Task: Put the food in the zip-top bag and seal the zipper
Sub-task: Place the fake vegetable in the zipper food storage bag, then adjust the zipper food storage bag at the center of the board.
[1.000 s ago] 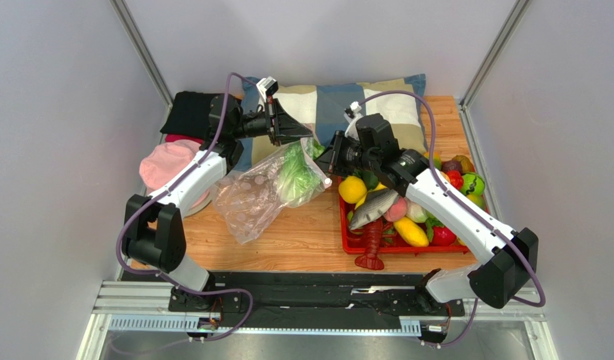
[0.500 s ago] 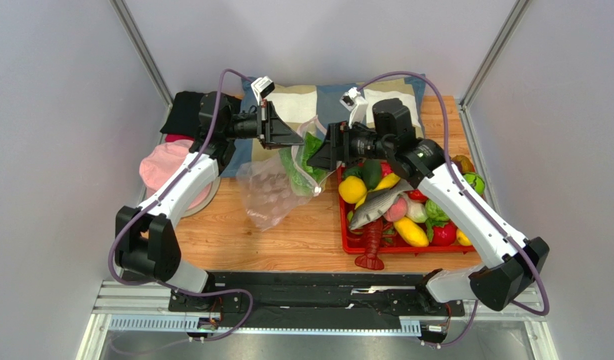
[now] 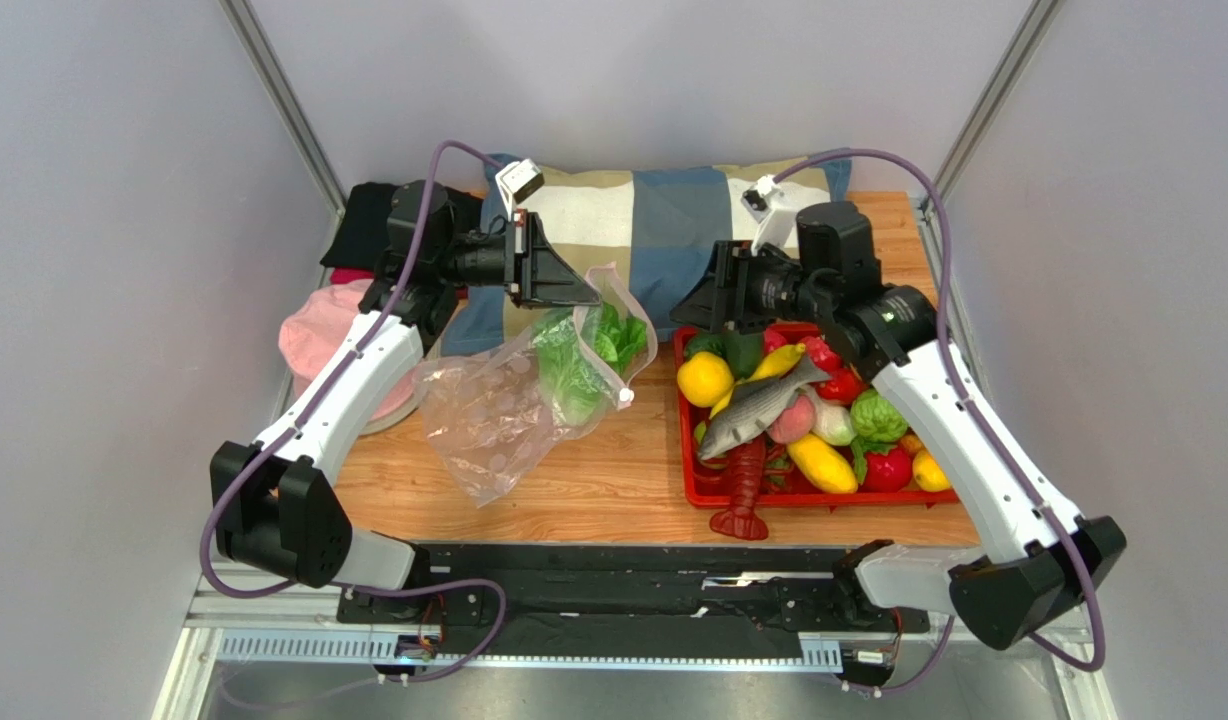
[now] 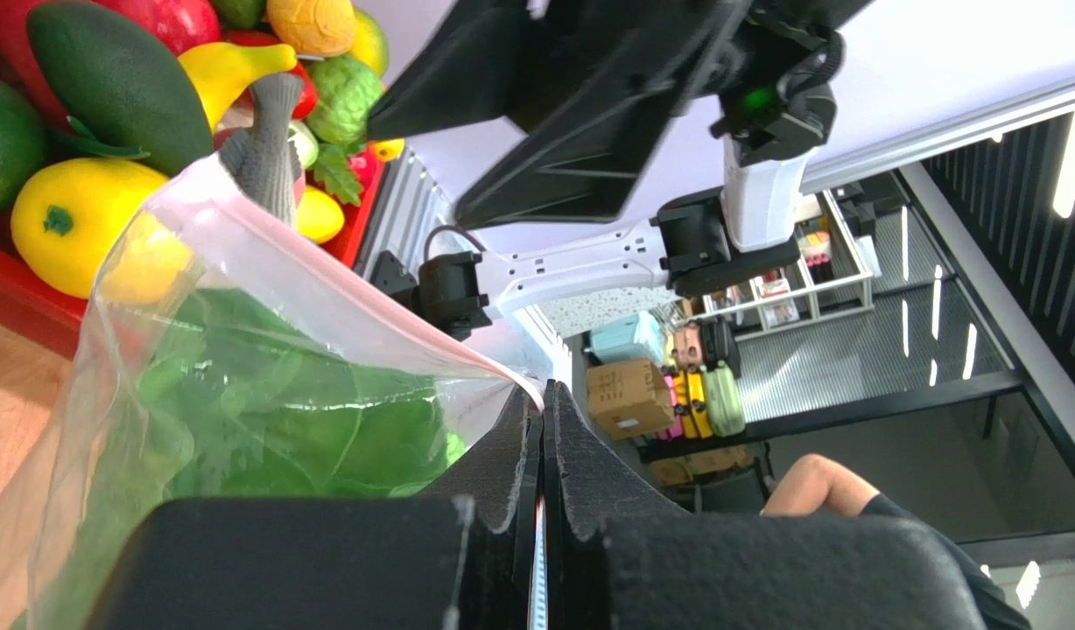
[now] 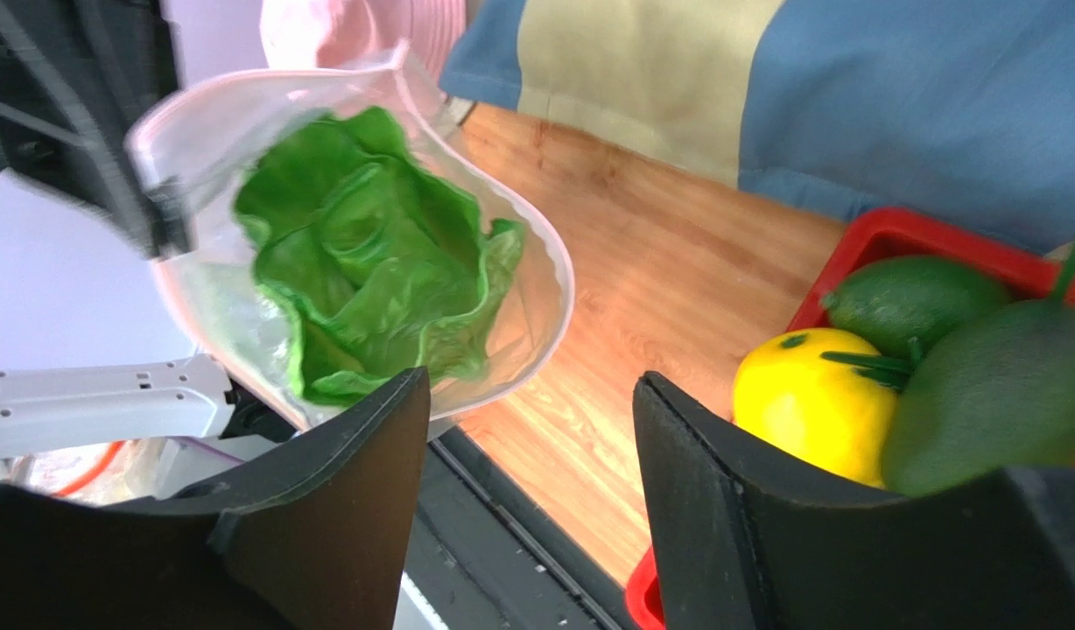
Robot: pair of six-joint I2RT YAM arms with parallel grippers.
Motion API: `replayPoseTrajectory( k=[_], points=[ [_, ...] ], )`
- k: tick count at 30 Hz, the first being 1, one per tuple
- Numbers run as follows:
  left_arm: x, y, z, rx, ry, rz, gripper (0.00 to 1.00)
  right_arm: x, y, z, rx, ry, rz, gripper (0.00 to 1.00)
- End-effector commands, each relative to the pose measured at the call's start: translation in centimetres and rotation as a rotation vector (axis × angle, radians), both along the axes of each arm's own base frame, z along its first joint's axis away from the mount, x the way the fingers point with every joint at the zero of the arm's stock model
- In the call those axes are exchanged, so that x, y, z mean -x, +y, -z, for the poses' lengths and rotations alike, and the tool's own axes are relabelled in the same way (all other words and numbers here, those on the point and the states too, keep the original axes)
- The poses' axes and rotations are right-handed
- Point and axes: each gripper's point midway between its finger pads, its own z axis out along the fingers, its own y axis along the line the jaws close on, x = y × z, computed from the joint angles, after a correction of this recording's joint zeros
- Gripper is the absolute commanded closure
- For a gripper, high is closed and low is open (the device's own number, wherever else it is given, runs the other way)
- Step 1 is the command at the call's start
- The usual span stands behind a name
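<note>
The clear dotted zip-top bag [image 3: 500, 405] hangs open above the wooden table. My left gripper [image 3: 571, 285] is shut on its rim by the pink zipper [image 4: 359, 309]. A green lettuce head [image 3: 583, 360] lies inside the bag's mouth, and the right wrist view shows the lettuce [image 5: 372, 263] there too. My right gripper [image 3: 713, 300] hovers open and empty between the bag and the red tray [image 3: 695, 483]. More food fills the tray: a grey fish [image 3: 755, 413], a dark avocado [image 5: 997, 394] and a yellow fruit [image 5: 813, 394].
A checked pillow [image 3: 680, 210] lies along the back. A pink hat [image 3: 327, 330] and black cloth [image 3: 368, 222] sit at the back left. A red toy lobster [image 3: 743, 488] hangs over the tray's front edge. Grey walls close in both sides.
My right gripper opened, let go of the lettuce in the bag's mouth and drew back right toward the tray. The left gripper kept hold of the bag's rim and shifted slightly left.
</note>
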Motion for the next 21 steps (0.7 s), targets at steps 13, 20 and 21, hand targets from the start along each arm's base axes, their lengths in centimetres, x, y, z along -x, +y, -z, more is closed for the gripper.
replayPoseTrajectory(
  k=[13,20,21],
  points=[
    [0.9,0.4,-1.5,0.026,-0.08,-0.026,1.0,-0.9,3.7,5.6,-0.059,0.221,-0.049,0.59],
    [1.1,0.5,-1.2,0.017,-0.074,-0.015,1.0,-2.0,4.2,5.9,-0.076,0.245,-0.021,0.53],
    [1.1,0.5,-1.1,0.015,-0.075,-0.015,1.0,-2.1,4.4,5.9,-0.087,0.248,-0.029,0.54]
  ],
)
